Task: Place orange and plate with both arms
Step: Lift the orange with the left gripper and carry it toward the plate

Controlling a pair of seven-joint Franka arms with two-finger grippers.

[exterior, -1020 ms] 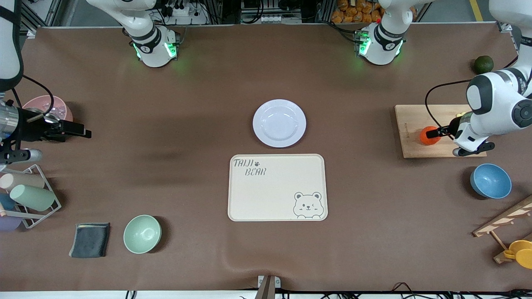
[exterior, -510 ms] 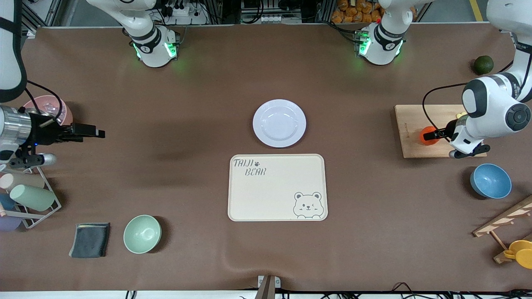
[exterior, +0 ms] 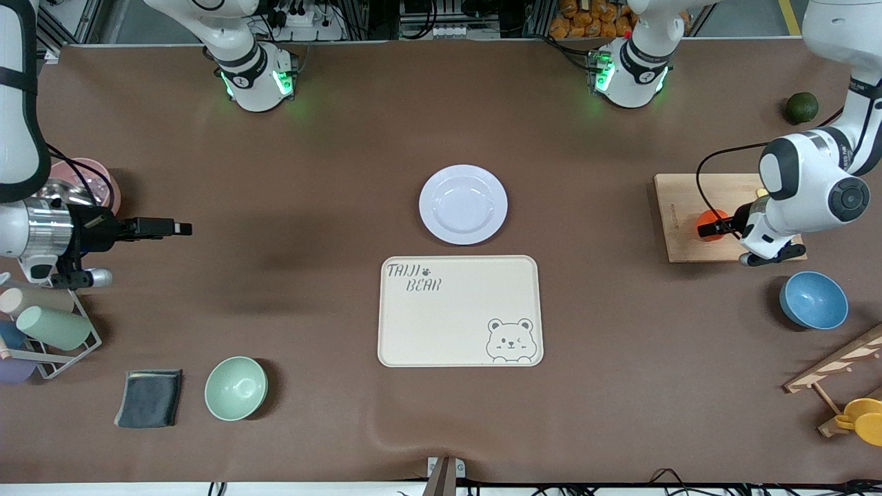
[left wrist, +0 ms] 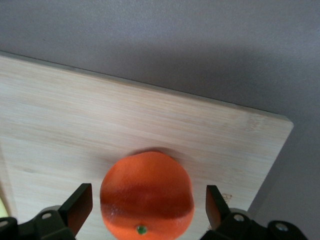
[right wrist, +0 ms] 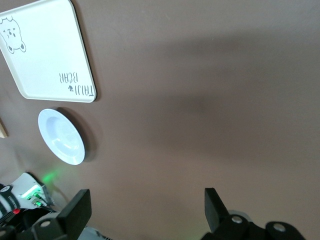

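The orange lies on a wooden cutting board toward the left arm's end of the table. My left gripper is open around it. In the left wrist view the orange sits between the two fingers, with a gap on each side. The lavender-white plate rests mid-table, just farther from the front camera than the bear-printed tray. My right gripper is open and empty over bare mat toward the right arm's end. The right wrist view shows the plate and the tray farther off.
A dark green fruit and a blue bowl flank the board. A wooden rack and a yellow cup stand nearby. A pink bowl, a cup rack, a grey cloth and a green bowl are at the right arm's end.
My right gripper has moved over the mat toward the plate. My left gripper has moved lower over the board, so the orange now lies between its fingers.
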